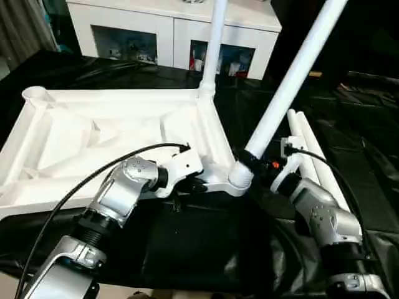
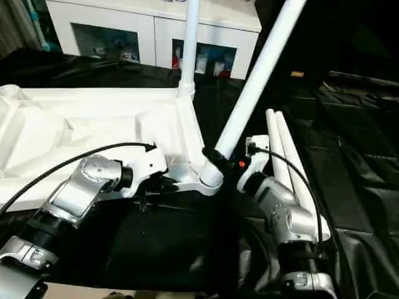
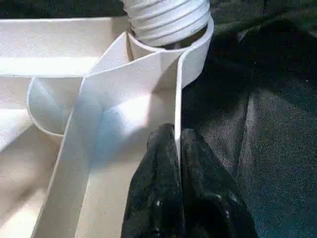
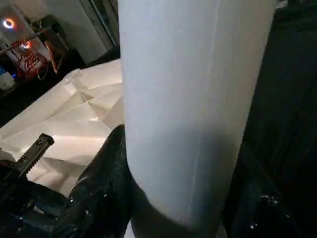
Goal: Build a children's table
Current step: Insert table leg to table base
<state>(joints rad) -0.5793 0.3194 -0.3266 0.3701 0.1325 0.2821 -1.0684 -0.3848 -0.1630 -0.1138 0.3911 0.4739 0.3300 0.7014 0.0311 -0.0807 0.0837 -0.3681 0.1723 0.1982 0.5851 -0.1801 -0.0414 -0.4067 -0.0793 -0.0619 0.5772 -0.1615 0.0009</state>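
Overhead: upside-down white ribbed plastic tabletop (image 1: 93,140) on black sheet (image 1: 187,243); tilted white tube leg (image 1: 293,78) at its near corner socket (image 1: 240,175). Left wrist: left gripper (image 3: 177,148) pinches tabletop rim. Right wrist: right gripper (image 4: 178,198) clamps leg.

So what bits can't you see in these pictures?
- Tops of the upright leg and the tilted leg: cut off by the top edge in both eye views.
- Cabinet contents: too small to tell.
- Right pincer in its wrist view: mostly hidden behind the tilted leg.
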